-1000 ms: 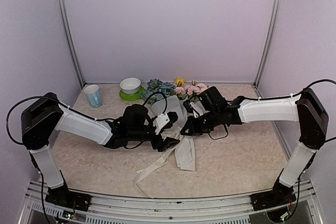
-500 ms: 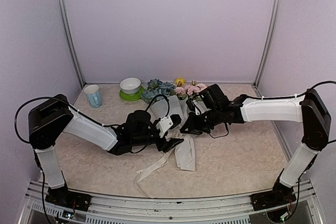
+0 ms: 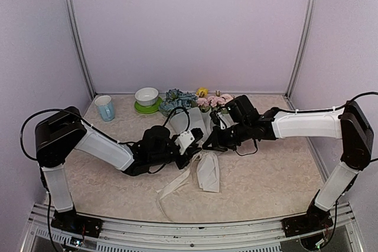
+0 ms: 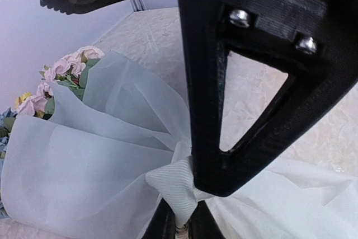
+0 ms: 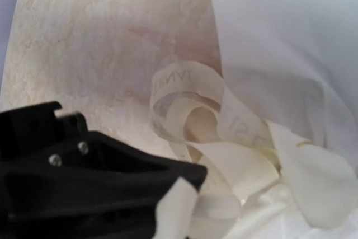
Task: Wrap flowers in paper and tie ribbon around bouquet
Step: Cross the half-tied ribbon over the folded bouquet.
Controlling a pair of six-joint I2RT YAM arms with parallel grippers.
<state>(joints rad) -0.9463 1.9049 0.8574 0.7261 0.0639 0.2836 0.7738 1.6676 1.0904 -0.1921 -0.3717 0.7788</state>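
Top external view had both arms reaching into the middle of the surface (image 3: 271,175), left claw (image 3: 195,149) and right claw (image 3: 211,144) nearly nose to nose over the narrow end of the bouquet (image 3: 179,123). Wrapping looked done to me: the paper (image 4: 84,177) was already round the flowers (image 3: 198,100) in a cone, heads pointing away from both claws toward the back wall. So my read was that the tying was the step in hand, with the ribbon (image 5: 232,121) being worked at the neck of the cone.

Left wrist view: a folded bit of ribbon sat bunched right against the tip of the one big finger (image 4: 246,82) I could make out, paper cone spreading out just beyond it. Whether the left claw was actually clamped on that fold or only nudging it, I couldn't tell. Right claw was closed up tight; its wrist view had a lettered loop of ribbon lying just ahead of it, touching the paper, but whether any fabric was nipped in there I couldn't say. A loose tail of ribbon trailed from below the left claw toward the near edge.

Next move, I reckoned, called for one claw pinning the neck while the other drew an end through that loop and pulled it snug, gently, since paper that thin would probably crumple or tear.
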